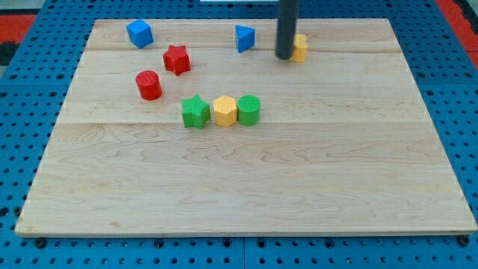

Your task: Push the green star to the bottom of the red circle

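Observation:
The green star (195, 112) lies near the board's middle, at the left end of a touching row with a yellow hexagon (225, 111) and a green circle (249, 110). The red circle (149, 85) stands up and to the left of the star, a short gap apart. My tip (284, 56) is at the view's top, right of centre, far above and to the right of the star, touching or just left of a yellow block (300, 47).
A red star (176, 59) sits just above and right of the red circle. A blue block (140, 33) is at top left, a blue triangle (244, 38) left of my rod. The wooden board (246, 187) ends on blue pegboard.

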`<state>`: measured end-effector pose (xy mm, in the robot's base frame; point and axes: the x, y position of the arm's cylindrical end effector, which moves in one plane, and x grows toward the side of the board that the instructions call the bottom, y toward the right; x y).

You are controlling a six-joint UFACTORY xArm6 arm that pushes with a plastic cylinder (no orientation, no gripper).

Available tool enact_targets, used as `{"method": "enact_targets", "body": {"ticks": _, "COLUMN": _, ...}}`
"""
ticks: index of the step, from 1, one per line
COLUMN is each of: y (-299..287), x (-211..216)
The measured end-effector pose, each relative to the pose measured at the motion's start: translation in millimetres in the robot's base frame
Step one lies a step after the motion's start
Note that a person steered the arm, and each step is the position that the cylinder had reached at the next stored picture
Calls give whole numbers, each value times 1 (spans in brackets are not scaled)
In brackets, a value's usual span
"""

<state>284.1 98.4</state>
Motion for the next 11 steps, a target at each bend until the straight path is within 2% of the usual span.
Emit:
{"method": "enact_targets", "body": {"ticks": 1, "y": 51, "x": -21}}
{"method": "enact_targets", "body": {"ticks": 2, "y": 35, "x": 4}}
{"method": "enact_targets", "body": {"ticks": 3, "y": 22, "x": 105}}
{"method": "enact_targets", "body": {"ticks": 4, "y": -12, "x": 170}}
{"method": "enact_targets", "body": {"ticks": 5, "y": -114, "x": 197}}
{"method": "enact_targets", "body": {"ticks": 6, "y": -162, "x": 178}}
{"method": "enact_targets", "body": {"ticks": 11, "y": -142, "x": 88}}
